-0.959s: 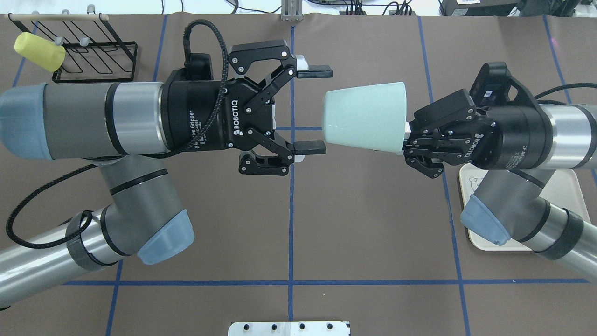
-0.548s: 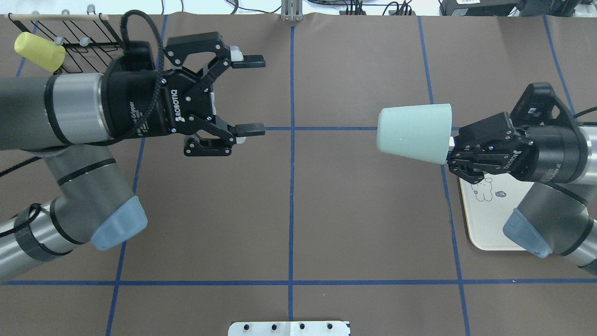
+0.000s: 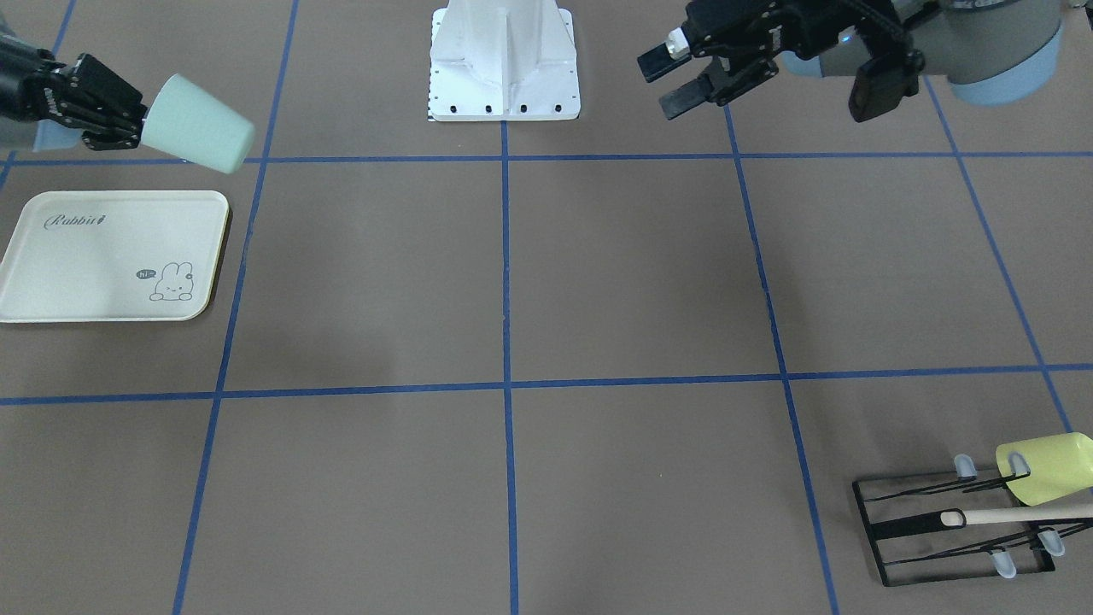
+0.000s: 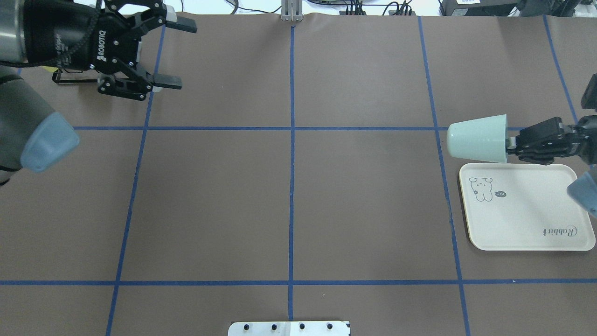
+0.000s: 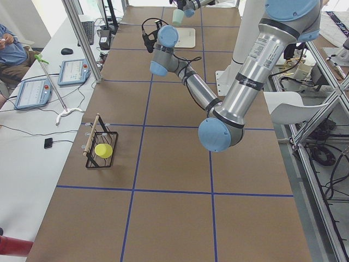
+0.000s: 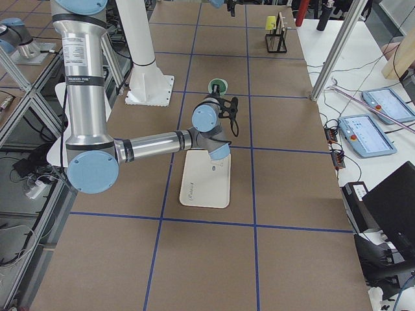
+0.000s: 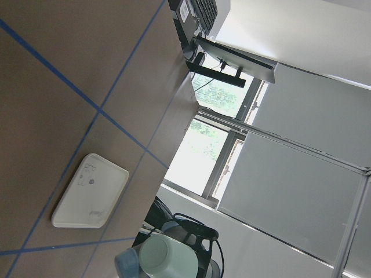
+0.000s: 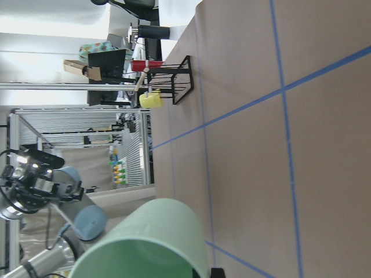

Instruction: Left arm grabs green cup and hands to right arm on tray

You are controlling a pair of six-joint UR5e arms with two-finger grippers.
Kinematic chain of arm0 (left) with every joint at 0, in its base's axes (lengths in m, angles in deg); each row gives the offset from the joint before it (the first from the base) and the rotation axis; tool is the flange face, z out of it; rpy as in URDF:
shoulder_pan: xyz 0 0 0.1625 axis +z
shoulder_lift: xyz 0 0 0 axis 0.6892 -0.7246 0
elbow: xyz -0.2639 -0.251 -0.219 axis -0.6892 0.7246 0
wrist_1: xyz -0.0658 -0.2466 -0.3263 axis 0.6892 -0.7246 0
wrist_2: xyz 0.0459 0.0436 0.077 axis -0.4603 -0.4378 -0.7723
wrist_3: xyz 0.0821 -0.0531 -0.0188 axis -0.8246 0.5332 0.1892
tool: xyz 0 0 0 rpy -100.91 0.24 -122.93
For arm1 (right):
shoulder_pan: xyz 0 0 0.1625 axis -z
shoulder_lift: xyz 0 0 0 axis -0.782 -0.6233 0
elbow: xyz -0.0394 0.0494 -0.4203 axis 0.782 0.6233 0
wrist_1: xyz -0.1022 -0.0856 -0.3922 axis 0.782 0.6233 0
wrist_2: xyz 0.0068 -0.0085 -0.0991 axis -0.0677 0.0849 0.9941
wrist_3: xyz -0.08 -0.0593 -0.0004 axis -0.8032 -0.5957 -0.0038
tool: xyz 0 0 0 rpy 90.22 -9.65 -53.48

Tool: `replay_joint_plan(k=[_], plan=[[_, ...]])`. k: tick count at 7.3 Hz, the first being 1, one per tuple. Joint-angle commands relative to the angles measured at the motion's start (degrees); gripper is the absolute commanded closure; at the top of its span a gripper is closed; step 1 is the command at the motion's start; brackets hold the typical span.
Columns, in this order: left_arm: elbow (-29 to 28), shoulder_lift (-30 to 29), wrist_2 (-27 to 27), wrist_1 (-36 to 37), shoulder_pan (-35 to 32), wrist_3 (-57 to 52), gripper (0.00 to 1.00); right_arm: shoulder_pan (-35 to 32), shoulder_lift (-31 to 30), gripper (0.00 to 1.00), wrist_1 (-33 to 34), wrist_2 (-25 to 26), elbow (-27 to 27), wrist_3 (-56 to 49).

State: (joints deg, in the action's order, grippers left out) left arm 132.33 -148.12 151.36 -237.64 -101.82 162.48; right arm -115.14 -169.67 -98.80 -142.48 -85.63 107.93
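The pale mint-green cup (image 4: 478,138) lies sideways in the air, its bottom pointing to the table's middle. My right gripper (image 4: 510,145) is shut on its rim. The cup hangs just beyond the far left corner of the cream Rabbit tray (image 4: 527,210). In the front-facing view the cup (image 3: 196,124) and right gripper (image 3: 141,120) are above the tray (image 3: 102,256). The right wrist view shows the cup's open mouth (image 8: 145,243). My left gripper (image 4: 179,55) is open and empty at the far left; it also shows in the front-facing view (image 3: 675,81).
A black wire rack (image 3: 948,530) holds a yellow-green cup (image 3: 1046,468) at the table's far left corner, partly under my left arm in the overhead view. The white robot base plate (image 3: 504,60) sits at the near middle edge.
My left gripper, open, has drawn back to the left and far side. My right gripper has carried the green cup to the right, up to the tray's corner.
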Motion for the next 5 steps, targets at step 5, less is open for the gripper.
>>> replay_joint_plan(k=[5], plan=[[0.35,6.08,3.52,20.66,-7.3,-28.45,0.0,-11.88,-6.6,1.0,26.23,-3.03,1.75,-11.39]])
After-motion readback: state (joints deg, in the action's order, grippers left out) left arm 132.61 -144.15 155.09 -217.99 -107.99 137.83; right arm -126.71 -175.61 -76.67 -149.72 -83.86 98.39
